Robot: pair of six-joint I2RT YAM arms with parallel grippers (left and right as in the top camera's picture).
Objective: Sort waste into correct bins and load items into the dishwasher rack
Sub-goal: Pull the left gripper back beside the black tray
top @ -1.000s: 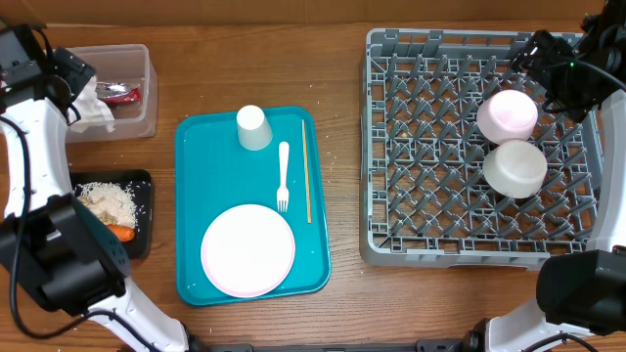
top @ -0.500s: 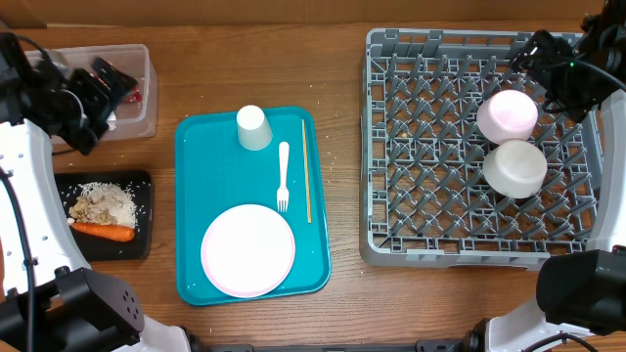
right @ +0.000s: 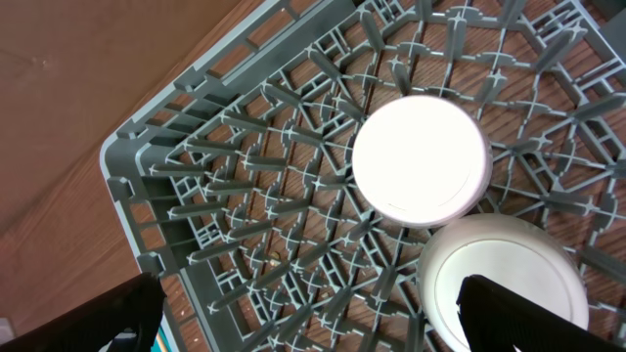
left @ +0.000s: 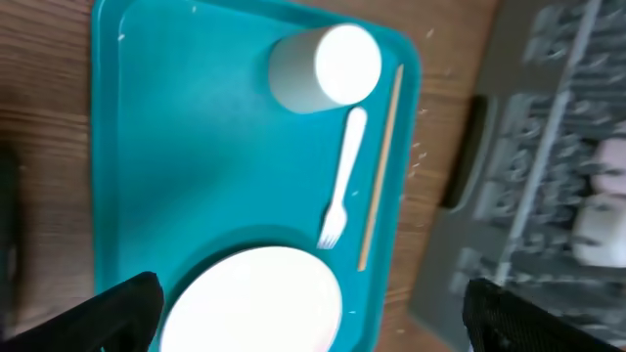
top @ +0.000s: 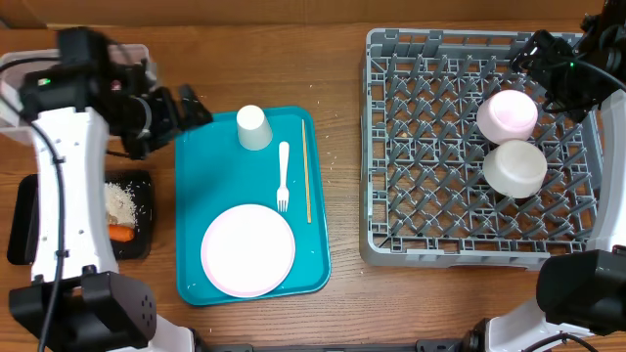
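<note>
A white cup, white fork, thin wooden stick and round plate lie on the teal tray. My left gripper is open and empty above the tray's left edge. In its wrist view I see the cup, fork, stick and plate. A pink bowl and a white bowl sit upside down in the grey dishwasher rack. My right gripper is open and empty above the rack's far right, over the bowls.
The black tray at left holds rice and a carrot. The clear tub at far left is mostly hidden under my left arm, so the napkin and wrapper do not show. Rice grains lie scattered on the wood.
My left arm has swung right, from over the clear tub to over the teal tray's left edge. The right arm has not moved.
</note>
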